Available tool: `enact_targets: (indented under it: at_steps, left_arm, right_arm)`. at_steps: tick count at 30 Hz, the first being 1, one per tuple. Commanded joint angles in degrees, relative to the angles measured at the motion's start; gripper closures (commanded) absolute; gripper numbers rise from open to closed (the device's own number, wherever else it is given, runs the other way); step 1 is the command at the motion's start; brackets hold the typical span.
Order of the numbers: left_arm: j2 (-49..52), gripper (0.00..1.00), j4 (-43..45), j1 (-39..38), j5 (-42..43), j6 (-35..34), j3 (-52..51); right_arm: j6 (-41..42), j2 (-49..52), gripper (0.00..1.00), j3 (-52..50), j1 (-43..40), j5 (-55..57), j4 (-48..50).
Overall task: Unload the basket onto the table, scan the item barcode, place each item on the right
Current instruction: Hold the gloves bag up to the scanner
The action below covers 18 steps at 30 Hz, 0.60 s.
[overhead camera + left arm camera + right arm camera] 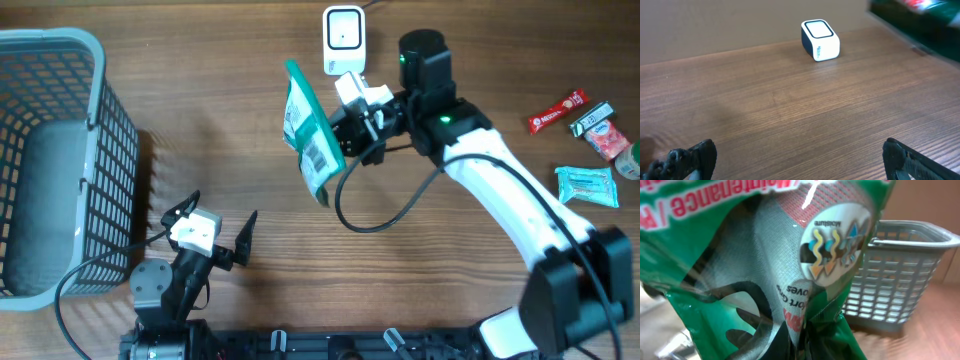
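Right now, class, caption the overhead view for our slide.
Right gripper holds a green packet, barcode showing, beside the white scanner; left gripper open near the basket.

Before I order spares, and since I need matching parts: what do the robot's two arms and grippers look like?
The right arm has a long white shell, black joints, small green lights and a looping black cable. The right gripper is black with a white housing. The left arm is dark grey and black; the left gripper has two pointed black fingers and a white block.
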Motion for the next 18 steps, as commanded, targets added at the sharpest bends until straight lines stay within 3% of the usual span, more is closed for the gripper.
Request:
enact_targets:
  at_steps: [1, 3, 18]
  left_arm:
    - [-0.2, 0.00, 0.2, 0.1, 0.7, -0.5, -0.3]
    - [-0.2, 0.00, 0.2, 0.1, 0.7, -0.5, -0.3]
    - [-0.1, 0.00, 0.2, 0.1, 0.7, -0.5, -0.3]
  right_arm:
    - [-5.2, 0.6, 0.96, 0.2, 0.7, -4.5, 6.9]
    - [-4.5, 0.6, 0.95, 0.2, 0.5, -4.4, 10.9]
    - [-0.7, 0.9, 0.96, 0.2, 0.3, -4.5, 7.2]
